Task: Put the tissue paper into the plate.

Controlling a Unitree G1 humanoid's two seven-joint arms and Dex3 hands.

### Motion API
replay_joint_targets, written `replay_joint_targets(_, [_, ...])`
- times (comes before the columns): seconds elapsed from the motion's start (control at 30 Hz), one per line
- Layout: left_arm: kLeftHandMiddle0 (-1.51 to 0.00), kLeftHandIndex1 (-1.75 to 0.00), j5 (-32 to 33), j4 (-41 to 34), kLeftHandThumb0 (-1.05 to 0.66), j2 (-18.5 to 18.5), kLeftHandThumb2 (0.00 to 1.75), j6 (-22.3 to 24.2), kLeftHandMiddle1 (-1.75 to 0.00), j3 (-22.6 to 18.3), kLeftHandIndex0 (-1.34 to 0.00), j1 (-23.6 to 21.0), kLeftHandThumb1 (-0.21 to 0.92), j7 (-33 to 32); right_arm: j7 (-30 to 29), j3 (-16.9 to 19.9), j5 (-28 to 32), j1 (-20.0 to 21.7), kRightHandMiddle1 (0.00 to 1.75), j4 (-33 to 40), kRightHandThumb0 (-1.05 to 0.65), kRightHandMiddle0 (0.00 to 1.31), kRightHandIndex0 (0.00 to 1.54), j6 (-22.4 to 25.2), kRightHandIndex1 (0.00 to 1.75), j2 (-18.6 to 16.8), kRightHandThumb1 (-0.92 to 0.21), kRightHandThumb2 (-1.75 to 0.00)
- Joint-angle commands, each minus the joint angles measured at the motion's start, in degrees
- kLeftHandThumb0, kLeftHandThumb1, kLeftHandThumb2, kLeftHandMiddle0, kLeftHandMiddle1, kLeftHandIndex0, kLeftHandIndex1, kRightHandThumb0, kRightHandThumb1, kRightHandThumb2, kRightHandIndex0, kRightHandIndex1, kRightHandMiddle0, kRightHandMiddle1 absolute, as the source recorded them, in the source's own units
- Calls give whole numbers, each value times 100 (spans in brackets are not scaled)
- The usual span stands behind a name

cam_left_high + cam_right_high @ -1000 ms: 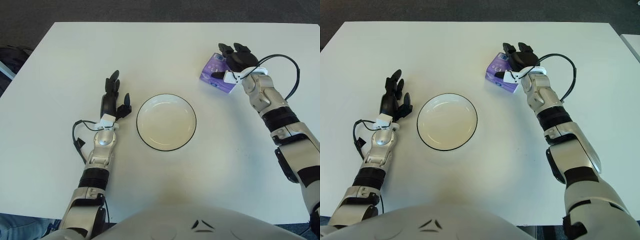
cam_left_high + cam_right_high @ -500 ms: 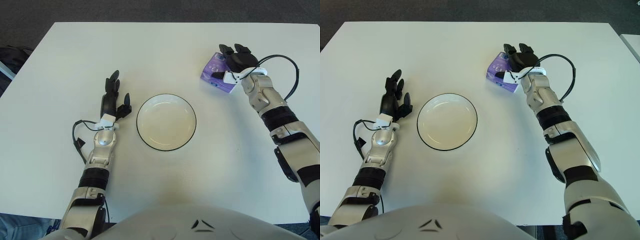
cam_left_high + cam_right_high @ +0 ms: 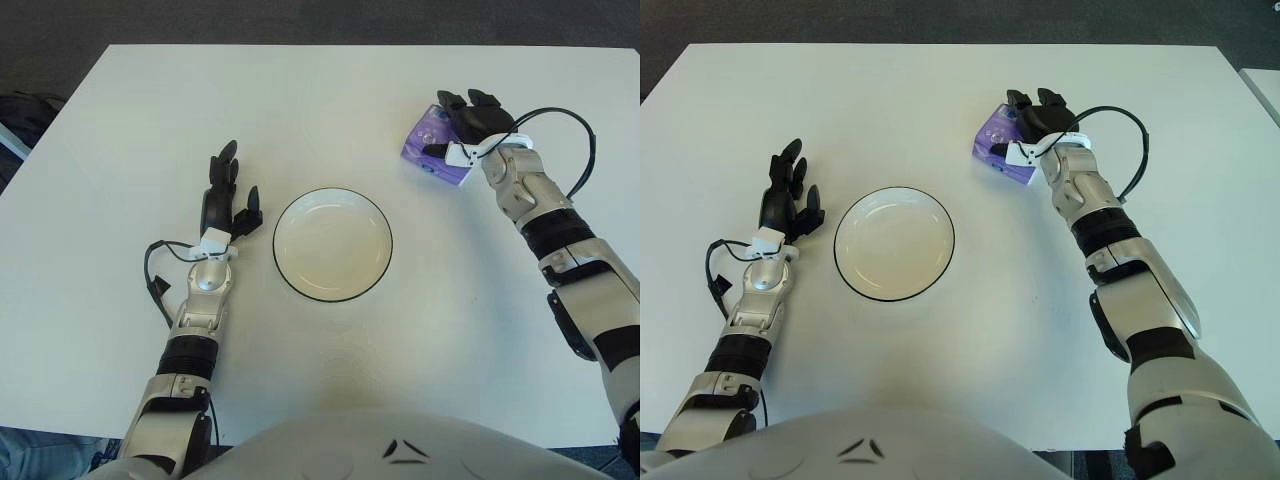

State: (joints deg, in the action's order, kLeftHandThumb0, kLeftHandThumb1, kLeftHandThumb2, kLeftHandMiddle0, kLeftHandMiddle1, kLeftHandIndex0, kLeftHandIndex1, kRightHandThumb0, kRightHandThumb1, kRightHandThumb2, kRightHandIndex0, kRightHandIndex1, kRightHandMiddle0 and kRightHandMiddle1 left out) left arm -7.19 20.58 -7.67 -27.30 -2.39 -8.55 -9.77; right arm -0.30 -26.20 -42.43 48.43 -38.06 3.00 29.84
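Note:
A purple tissue pack (image 3: 427, 141) lies on the white table at the far right, up and to the right of the plate. My right hand (image 3: 468, 121) rests on top of the pack with its black fingers open. The white plate (image 3: 333, 244) with a dark rim sits empty at the table's middle. My left hand (image 3: 226, 190) lies on the table just left of the plate, fingers spread, holding nothing.
The white table (image 3: 300, 90) ends against dark floor at the back. A black cable (image 3: 570, 125) loops off my right wrist, another (image 3: 155, 285) beside my left forearm.
My right hand has shifted very slightly down the table, the tissue pack hardly at all. The left hand has not moved.

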Motion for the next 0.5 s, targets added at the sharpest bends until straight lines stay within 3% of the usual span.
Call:
replay_joint_targets(0.0, [-31,-56,-111,1074,-66,357,78,-94,0,206,0,944,92,-82,168,-215,-219,-236,0,-260,-102,0,0,92,0,-73,-92,-28])
replay_joint_targets(0.47, [-31,-57,-108,1131,-65,347,78,-156,0,201,0,902,92,-82,274,-440,-261,-239,0,-348,-102,0,0,12,0,-37,-92,-27])
